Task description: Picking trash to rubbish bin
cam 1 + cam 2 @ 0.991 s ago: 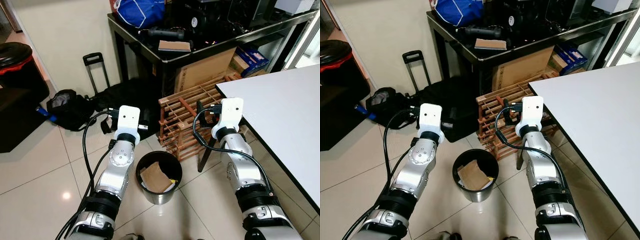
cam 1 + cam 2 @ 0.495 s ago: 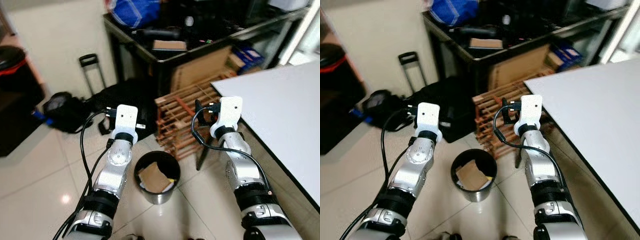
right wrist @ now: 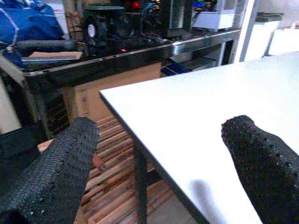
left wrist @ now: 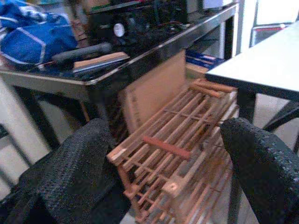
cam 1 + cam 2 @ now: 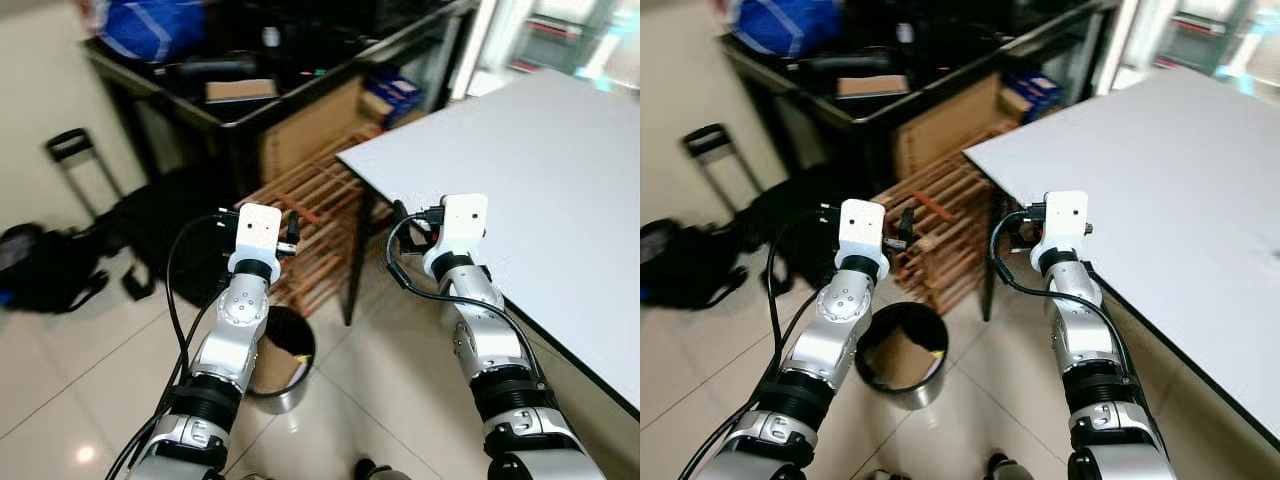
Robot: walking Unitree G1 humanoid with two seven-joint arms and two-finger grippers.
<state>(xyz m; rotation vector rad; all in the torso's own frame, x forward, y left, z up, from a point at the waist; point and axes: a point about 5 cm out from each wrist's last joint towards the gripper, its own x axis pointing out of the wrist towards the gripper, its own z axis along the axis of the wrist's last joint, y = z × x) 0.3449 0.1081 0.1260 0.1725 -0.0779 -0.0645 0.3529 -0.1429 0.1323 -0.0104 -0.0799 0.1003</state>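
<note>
Since a second ago the head camera has swung right, so the whole scene has slid left: the rubbish bin [image 5: 899, 357] now sits low and left of centre, partly behind the left forearm, and the white table [image 5: 560, 190] takes up more of the right side. Both arms are raised in much the same pose as before.

In the left wrist view the left gripper [image 4: 173, 172] has its fingers [image 4: 79, 172] spread wide with nothing between them, looking at the wooden rack [image 4: 182, 154]. The right gripper [image 3: 163, 168] is likewise spread and empty, its fingers [image 3: 56, 168] framing the near corner of the white table.

Brown cardboard trash [image 5: 898, 360] lies inside the bin, which stands on the floor tiles [image 5: 60, 390] just near of the rack. Farther back a dark bench [image 5: 250, 100] carries a blue bag [image 5: 140, 25] and dark equipment, with a cardboard box [image 5: 310, 125] beneath it. Black bags [image 5: 40, 265] lie on the floor at far left.
</note>
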